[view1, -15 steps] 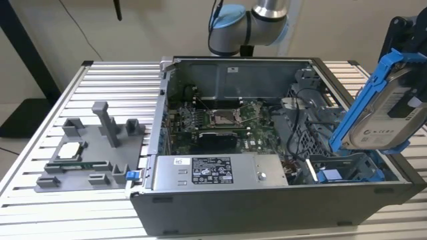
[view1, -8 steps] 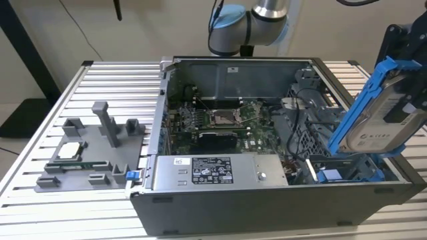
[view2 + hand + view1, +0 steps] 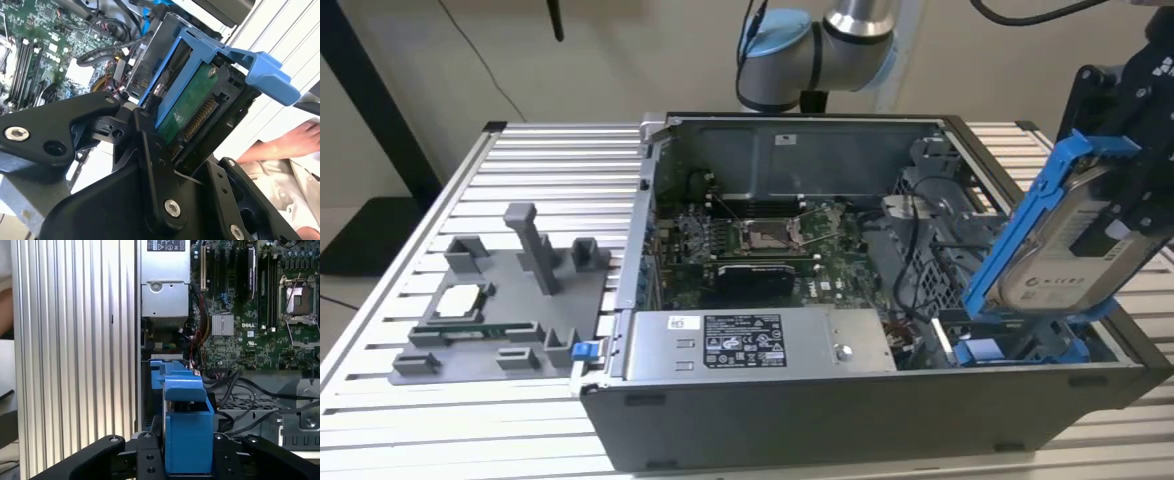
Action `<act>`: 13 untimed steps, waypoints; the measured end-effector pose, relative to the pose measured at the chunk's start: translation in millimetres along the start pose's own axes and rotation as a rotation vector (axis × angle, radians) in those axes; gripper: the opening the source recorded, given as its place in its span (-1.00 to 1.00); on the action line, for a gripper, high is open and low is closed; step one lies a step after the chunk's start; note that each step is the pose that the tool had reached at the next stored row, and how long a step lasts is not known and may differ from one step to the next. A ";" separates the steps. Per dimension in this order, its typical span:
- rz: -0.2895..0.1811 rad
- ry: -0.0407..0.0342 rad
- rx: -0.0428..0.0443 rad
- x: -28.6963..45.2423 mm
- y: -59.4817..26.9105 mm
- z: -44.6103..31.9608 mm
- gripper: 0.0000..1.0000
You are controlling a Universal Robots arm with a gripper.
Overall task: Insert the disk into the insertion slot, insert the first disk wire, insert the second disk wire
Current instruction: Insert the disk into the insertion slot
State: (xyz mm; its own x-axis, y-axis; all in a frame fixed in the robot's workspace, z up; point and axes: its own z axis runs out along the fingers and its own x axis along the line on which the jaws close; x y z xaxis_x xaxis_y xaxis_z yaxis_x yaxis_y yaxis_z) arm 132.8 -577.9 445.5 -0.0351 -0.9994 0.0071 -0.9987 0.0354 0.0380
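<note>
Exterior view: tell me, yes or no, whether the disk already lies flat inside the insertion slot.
No: the disk stands steeply tilted in the gripper, most of it above the open computer case.

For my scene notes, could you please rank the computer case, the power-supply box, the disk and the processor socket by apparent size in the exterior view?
1. computer case
2. power-supply box and disk: look alike, and the disk may be nearer the camera, so unranked
3. processor socket
</note>
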 end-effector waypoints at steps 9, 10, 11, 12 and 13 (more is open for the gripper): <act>0.003 -0.0229 -0.0008 -1.6 0.6 8.7 -1.00; 0.003 -0.0257 -0.0010 -1.6 0.6 10.0 -1.00; 0.003 -0.0261 -0.0009 -1.6 0.5 11.2 -1.00; 0.003 -0.0260 -0.0009 -1.6 0.5 12.6 -1.00; 0.003 -0.0262 -0.0009 -1.6 0.4 14.2 -1.00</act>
State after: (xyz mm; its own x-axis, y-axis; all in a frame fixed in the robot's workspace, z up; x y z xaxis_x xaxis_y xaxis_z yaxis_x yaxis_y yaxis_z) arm 131.9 -576.3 431.3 -0.0391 -0.9991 -0.0189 -0.9985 0.0383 0.0389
